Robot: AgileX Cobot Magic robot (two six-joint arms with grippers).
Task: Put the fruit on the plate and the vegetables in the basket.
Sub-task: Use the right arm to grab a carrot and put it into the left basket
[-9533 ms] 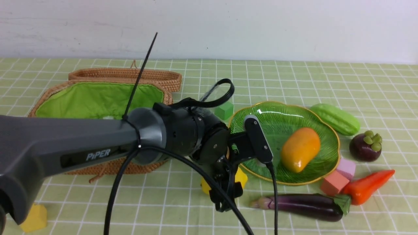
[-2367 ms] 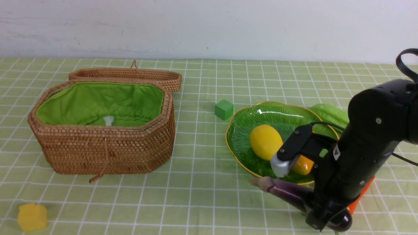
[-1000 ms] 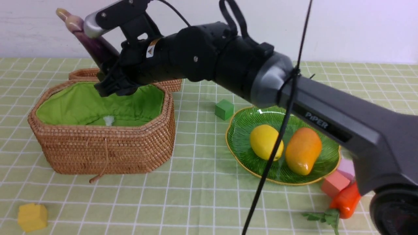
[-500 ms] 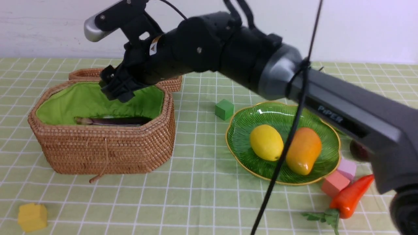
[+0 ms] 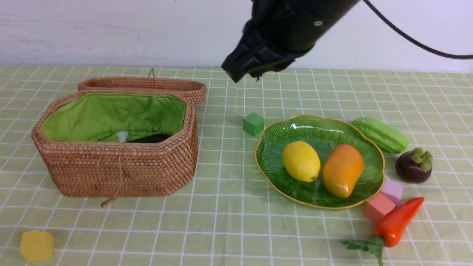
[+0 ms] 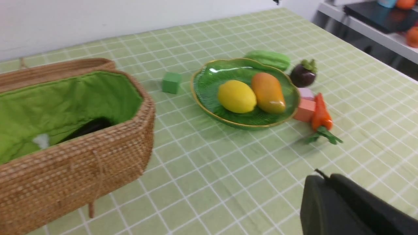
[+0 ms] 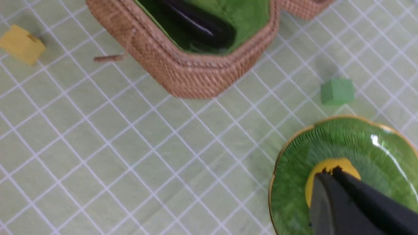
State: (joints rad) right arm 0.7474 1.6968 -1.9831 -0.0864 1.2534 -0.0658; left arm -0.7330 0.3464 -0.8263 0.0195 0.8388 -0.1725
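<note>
Two fruits, the lemon (image 5: pixel 301 161) and the mango (image 5: pixel 343 175), are lying on the plate (image 5: pixel 275 155); one mangosteen (image 5: pixel 413 166) is sitting beside it. One eggplant (image 5: pixel 149 139) is lying inside the basket (image 5: pixel 118 170); the gourd (image 5: pixel 380 133) and the carrot (image 5: pixel 397 221) are lying outside, near the plate. The right gripper (image 5: pixel 236 74) and the left gripper (image 6: pixel 318 174) are both showing closed, empty jaws.

Front low, forward; wrist views high; share plate (image 5: pixel 273 159).

Black right arm (image 5: pixel 295 26), ribbed black right claw (image 5: pixel 242 72), thin black cable (image 5: pixel 406 37), one pale screw (image 5: pixel 317 23)
</note>
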